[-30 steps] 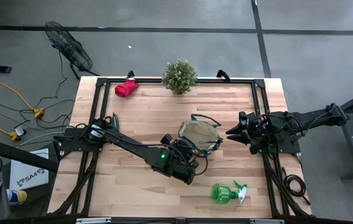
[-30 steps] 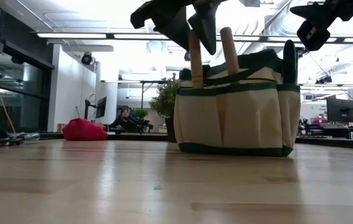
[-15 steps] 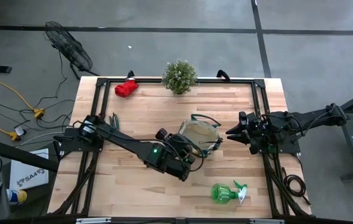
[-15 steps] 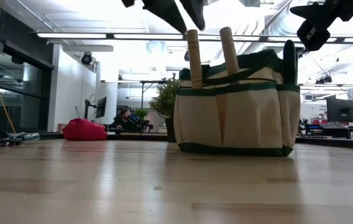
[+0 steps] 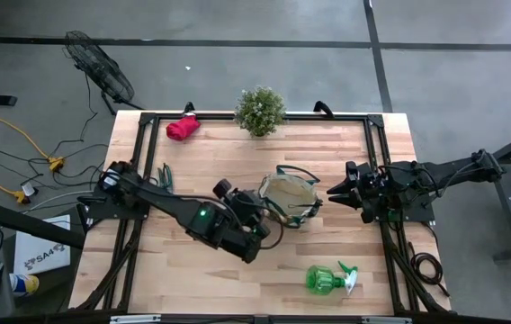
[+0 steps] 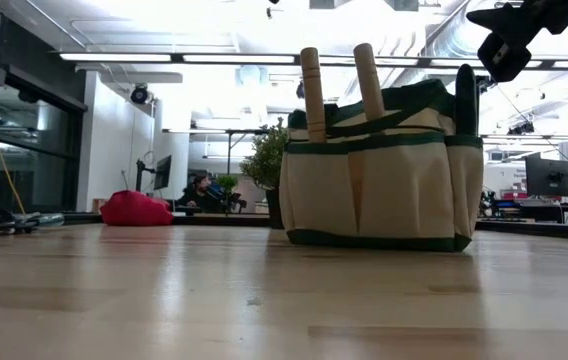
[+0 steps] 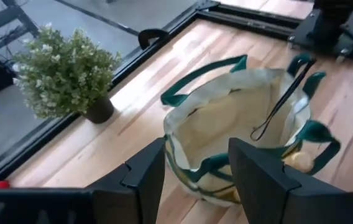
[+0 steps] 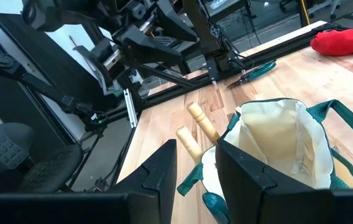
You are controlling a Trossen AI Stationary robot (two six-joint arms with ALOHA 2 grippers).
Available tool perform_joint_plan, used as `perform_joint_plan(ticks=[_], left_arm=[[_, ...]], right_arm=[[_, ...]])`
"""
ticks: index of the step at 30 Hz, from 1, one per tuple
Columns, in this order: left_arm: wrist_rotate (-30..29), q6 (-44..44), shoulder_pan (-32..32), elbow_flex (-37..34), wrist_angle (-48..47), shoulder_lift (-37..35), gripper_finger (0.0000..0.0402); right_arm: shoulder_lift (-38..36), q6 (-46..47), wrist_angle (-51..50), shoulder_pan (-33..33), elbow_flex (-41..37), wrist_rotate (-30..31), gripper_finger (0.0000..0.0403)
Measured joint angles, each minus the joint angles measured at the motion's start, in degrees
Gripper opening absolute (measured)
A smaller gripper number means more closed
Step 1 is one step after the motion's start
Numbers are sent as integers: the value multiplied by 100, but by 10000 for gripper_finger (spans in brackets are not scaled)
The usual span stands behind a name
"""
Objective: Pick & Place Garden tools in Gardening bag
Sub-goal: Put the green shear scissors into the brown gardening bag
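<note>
two trowels (image 6: 339,90): both stand handle-up in the outer pockets of the gardening bag (image 6: 382,170), on the side that faces the left arm; this part looks done.
bag: it stands upright near the middle of the table (image 5: 201,162), mouth open, loop handles hanging loose at the rim.
left gripper (image 5: 248,236): released and holding nothing, just beside the bag on its left side; in its wrist view the two fingers stand apart with only the bag between them in the distance.
right gripper (image 5: 335,191): waits near the bag on the right edge of the table; nothing is seen between its fingers, which have a small gap.
spray bottle (image 5: 327,279): lies on its side at the front edge, apart from the bag.
shears (image 5: 165,175): lie at the left edge, close under the left arm.
glove bundle (image 5: 182,127): at the far left corner, not far from the potted plant (image 5: 260,110).
risk, bag: it is soft and light, i think; an arm that brushes a loop handle can tip it or pull the trowels out.
risk, shears: thin and flat on the wood, so the fingers may slide over them.
risk, bottle: round, it may roll when pinched off centre.
risk, plant: it may be bumped when an arm reaches for the gloves.
</note>
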Motion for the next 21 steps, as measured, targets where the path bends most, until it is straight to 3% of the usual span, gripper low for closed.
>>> perform_joint_plan(ticks=[6, 15, 21], left_arm=[[499, 463, 144, -2, 262, -32, 169], [2317, 2419, 683, -2, 2064, -30, 121], [2420, 2517, 850, -2, 2180, -30, 73]], right_arm=[[0, 1, 0, 2, 0, -1, 103], [0, 1, 2, 0, 1, -1, 103], [0, 0, 2, 0, 0, -1, 103]])
